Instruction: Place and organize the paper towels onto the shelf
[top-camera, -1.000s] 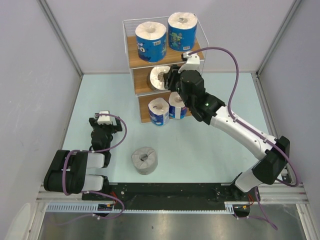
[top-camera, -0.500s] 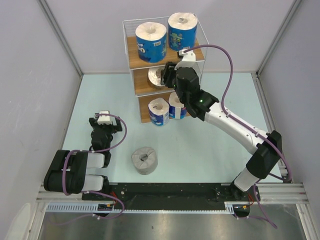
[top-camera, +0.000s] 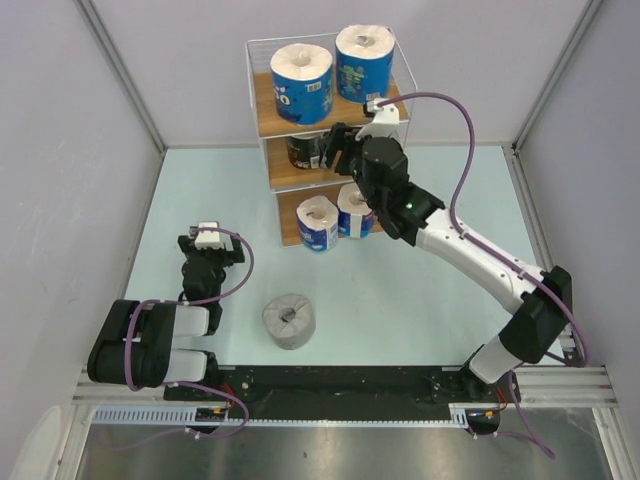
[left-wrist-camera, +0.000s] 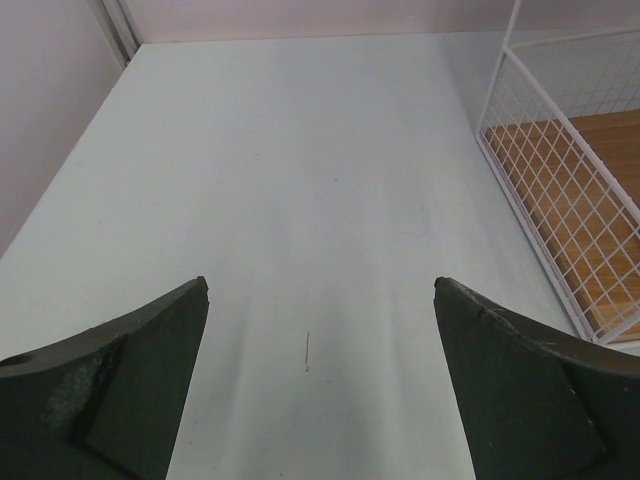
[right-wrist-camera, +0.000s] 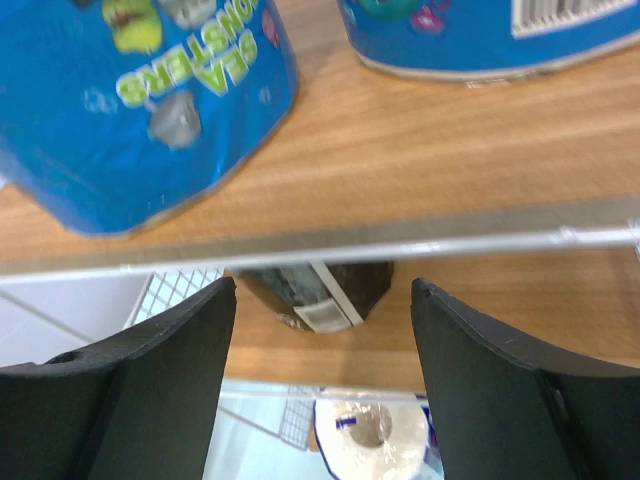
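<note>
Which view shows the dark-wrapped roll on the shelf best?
The top external view: the dark-wrapped roll sits on the shelf's middle board, most of its side visible. The right wrist view shows only its lower part; the left wrist view, nothing.

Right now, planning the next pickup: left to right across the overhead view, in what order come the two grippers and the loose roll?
First the left gripper, then the grey roll, then the right gripper at the shelf.

The dark-wrapped roll sits half hidden under the shelf's top board and behind the right hand; the blue rolls above run off the wrist view's edge.
</note>
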